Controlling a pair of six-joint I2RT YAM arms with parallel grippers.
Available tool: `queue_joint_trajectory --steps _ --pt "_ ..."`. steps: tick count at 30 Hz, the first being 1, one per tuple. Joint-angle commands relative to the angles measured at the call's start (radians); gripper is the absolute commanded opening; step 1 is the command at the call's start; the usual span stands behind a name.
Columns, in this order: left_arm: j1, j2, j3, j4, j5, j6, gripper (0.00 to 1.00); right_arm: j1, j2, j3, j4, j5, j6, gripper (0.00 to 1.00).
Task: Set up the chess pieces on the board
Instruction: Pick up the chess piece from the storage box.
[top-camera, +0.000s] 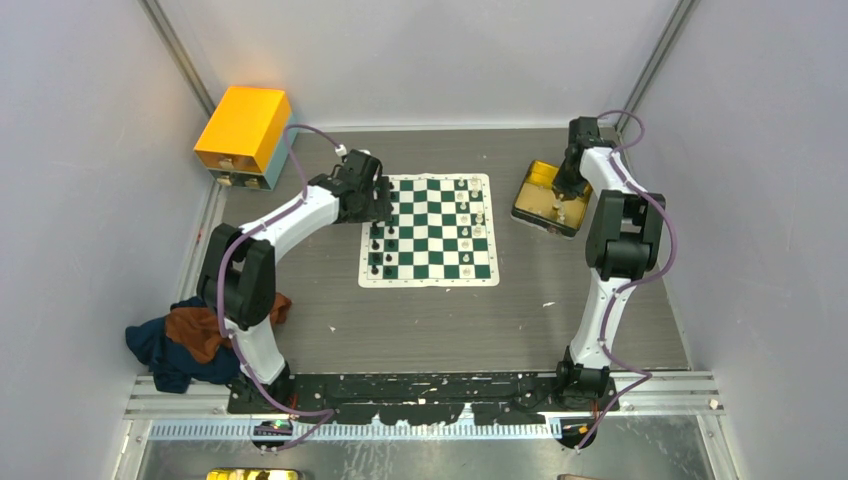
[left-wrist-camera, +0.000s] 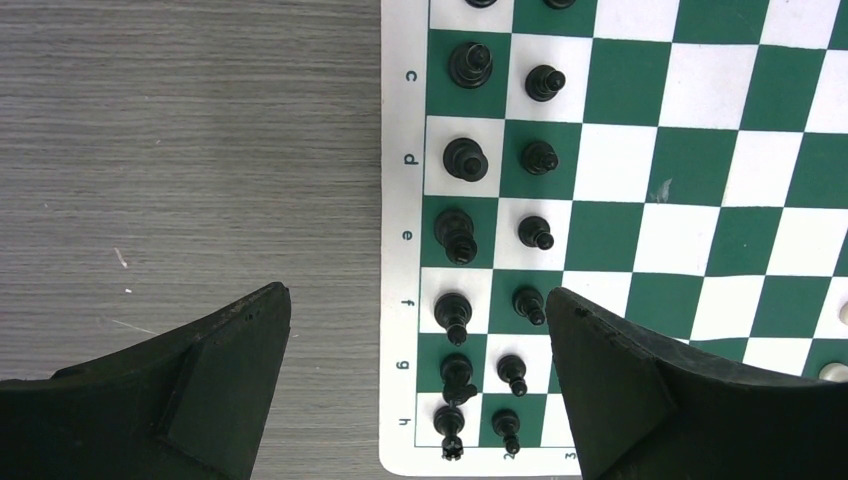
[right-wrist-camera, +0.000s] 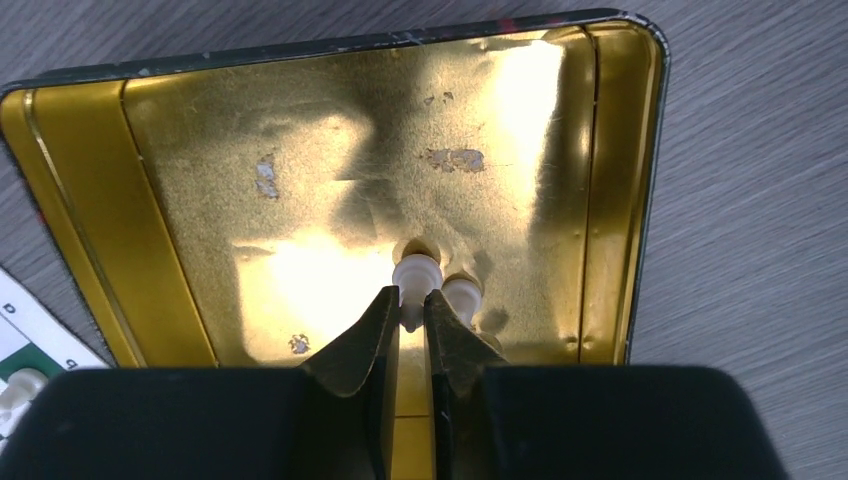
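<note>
The green-and-white board (top-camera: 430, 228) lies mid-table. Black chess pieces (top-camera: 378, 245) stand in two columns along its left edge, seen close in the left wrist view (left-wrist-camera: 466, 160). White chess pieces (top-camera: 470, 215) stand along its right side. My left gripper (top-camera: 376, 200) hovers over the board's left edge (left-wrist-camera: 400, 130), open wide (left-wrist-camera: 415, 292), with nothing between its fingers. My right gripper (top-camera: 562, 205) is down inside the gold tray (right-wrist-camera: 70, 200), shut (right-wrist-camera: 411, 295) on a white chess piece (right-wrist-camera: 416, 272). A second white piece (right-wrist-camera: 460, 292) lies right beside it.
An orange-yellow box (top-camera: 243, 128) sits at the back left corner. A heap of dark blue and brown cloth (top-camera: 185, 340) lies beside the left arm's base. The gold tray (top-camera: 533, 192) rests just right of the board. Walls enclose the table on three sides.
</note>
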Motion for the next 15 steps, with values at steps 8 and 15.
queue_joint_trajectory --steps 8,15 --pt "-0.002 -0.091 -0.017 0.015 -0.020 0.020 0.99 0.061 -0.132 0.154 -0.053 0.004 -0.002 0.01" --pt "-0.002 -0.113 -0.033 0.016 -0.023 0.020 0.99 0.155 -0.109 0.274 -0.108 0.005 -0.017 0.01"
